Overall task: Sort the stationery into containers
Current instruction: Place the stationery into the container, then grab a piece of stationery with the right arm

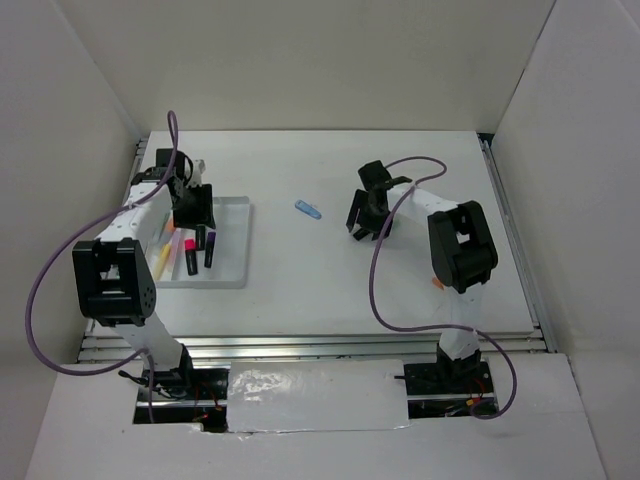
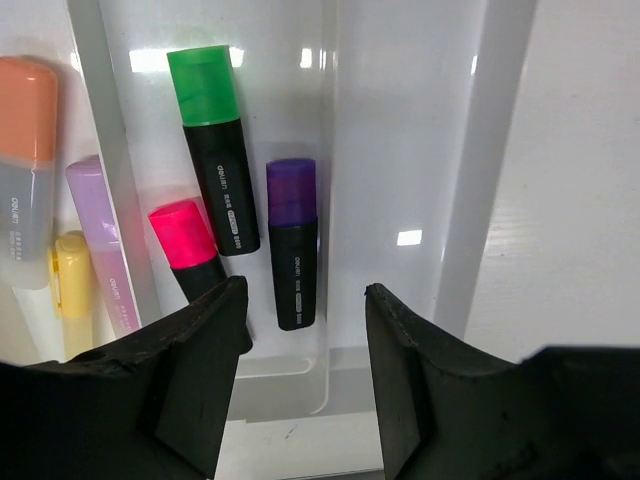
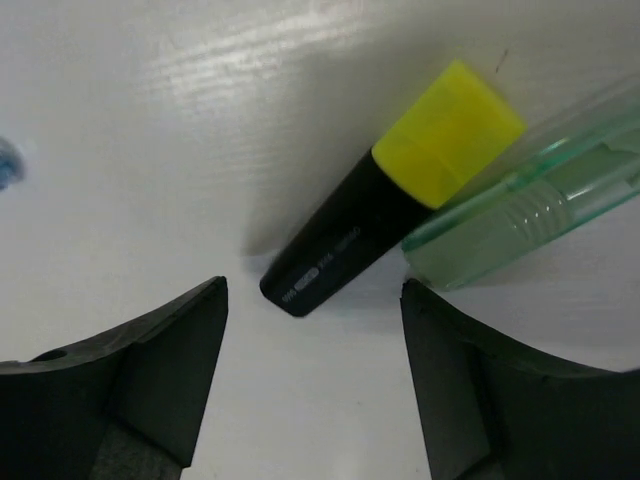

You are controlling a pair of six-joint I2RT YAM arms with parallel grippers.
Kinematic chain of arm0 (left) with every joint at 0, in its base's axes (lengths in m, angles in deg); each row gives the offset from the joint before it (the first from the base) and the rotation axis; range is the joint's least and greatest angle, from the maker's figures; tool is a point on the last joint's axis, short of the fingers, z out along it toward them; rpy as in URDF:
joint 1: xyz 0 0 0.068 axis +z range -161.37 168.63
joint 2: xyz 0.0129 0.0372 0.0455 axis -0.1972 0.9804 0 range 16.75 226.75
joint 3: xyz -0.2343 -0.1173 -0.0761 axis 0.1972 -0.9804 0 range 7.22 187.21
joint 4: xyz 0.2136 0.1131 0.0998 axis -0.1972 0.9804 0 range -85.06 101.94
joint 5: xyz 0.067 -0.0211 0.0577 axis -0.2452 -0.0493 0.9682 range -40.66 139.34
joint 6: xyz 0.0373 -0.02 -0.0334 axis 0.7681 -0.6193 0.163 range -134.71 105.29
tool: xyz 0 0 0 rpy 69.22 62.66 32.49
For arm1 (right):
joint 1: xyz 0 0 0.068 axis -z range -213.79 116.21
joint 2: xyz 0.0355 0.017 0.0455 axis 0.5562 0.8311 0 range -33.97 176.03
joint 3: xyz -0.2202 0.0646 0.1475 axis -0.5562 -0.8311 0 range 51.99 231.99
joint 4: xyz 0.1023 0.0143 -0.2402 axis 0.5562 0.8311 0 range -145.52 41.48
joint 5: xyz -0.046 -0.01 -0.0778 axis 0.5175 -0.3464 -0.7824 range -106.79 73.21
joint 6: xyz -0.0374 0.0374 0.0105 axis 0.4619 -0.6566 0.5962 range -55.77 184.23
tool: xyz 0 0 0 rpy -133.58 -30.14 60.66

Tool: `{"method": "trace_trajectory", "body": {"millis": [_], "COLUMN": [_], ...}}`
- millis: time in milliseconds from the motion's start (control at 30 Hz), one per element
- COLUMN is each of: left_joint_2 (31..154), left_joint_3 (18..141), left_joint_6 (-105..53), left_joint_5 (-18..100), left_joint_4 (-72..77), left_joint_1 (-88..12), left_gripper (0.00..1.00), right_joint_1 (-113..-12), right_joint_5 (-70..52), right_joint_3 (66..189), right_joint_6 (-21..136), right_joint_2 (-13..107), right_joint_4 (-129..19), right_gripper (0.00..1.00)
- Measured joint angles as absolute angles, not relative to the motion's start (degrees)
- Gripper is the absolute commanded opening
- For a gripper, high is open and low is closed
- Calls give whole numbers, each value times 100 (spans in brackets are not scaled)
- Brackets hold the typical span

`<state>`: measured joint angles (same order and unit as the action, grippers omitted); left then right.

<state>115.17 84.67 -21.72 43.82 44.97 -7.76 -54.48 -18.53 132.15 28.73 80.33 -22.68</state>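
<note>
While the left pincer [image 2: 303,300] hangs over the white tray [image 1: 232,265] by the left edge of the bench [image 1: 330,280], its jaws stand apart and grip nothing. Seen from the left wrist, three black-bodied highlighters lie flat in one compartment of the tray beneath it. A green-capped highlighter [image 2: 212,150] has a purple-capped highlighter [image 2: 292,240] just beside it. A pink-capped highlighter [image 2: 185,240] lies on the green one's other side, its body partly hidden behind a finger. The butt of the purple one lies in line with the gap between the fingers, below them and touched by neither. Across a divider, in the next compartment, an orange highlighter [image 2: 25,150], a lilac highlighter [image 2: 95,230] and a small yellow marker [image 2: 70,280] lie close together.

The right pincer [image 3: 315,300] hovers over the bench right of its middle, jaws likewise wide apart and holding nothing. Below it a yellow-capped highlighter [image 3: 370,220] lies slantwise on the bench, its black butt pointing into the gap between the fingers and its cap away from them. A clear mint pen [image 3: 530,195] lies against the yellow cap, beyond the fingertips. From above, a blue pen [image 1: 309,210] lies alone on the bench between the two pincers, well apart from the tray
</note>
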Motion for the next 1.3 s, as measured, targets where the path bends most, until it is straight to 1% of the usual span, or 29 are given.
{"method": "trace_trajectory", "body": {"millis": [67, 100, 300, 433, 500, 667, 833, 933, 1033, 1067, 1100, 1133, 1300], "left_joint_2": [11399, 11359, 11324, 11324, 11324, 11324, 11263, 11093, 10898, 10854, 10815, 10791, 10642], "left_joint_3": [8469, 8469, 8471, 8491, 8530, 8591, 8585, 8554, 8499, 8480, 8467, 8458, 8314], "left_joint_6": [-2231, -2244, -2250, -2246, -2246, -2244, -2246, -2248, -2257, -2257, -2259, -2264, -2266], "left_joint_5": [4321, 4301, 4281, 4286, 4288, 4292, 4286, 4268, 4211, 4192, 4170, 4146, 3831], "left_joint_4": [4473, 4467, 4493, 4572, 4613, 4670, 4714, 4709, 4692, 4694, 4699, 4694, 4666], "left_joint_1": [-776, -776, -776, -776, -776, -776, -776, -776, -776, -776, -773, -769, -712], "left_gripper": [62, 62, 63, 62, 62, 63, 63, 63, 63, 63, 63, 63, 64], "right_joint_1": [-5395, -5374, -5325, -5325, -5325, -5325, -5385, -5409, -5428, -5430, -5433, -5430, -5424], "right_joint_5": [-1868, -1894, -2049, -2071, -2071, -2069, -2209, -2239, -2202, -2189, -2167, -2139, -1907], "right_joint_3": [13421, 13519, 13965, 14162, 14372, 15395, 15670, 15668, 15668, 15668, 15668, 15655, 15318], "right_joint_6": [2842, 2820, 2796, 2943, 3093, 3697, 4267, 4519, 4763, 4853, 4943, 5045, 5506], "right_joint_2": [8181, 8256, 8551, 8671, 8798, 9401, 9569, 9569, 9569, 9569, 9569, 9565, 9377], "right_joint_4": [-2230, -2193, -2003, -1817, -1618, -810, -462, -353, -231, -180, -147, -128, -204], "right_gripper": [67, 66, 62, 62, 60, 56, 52, 46, 36, 24, 14, 1, 0]}}
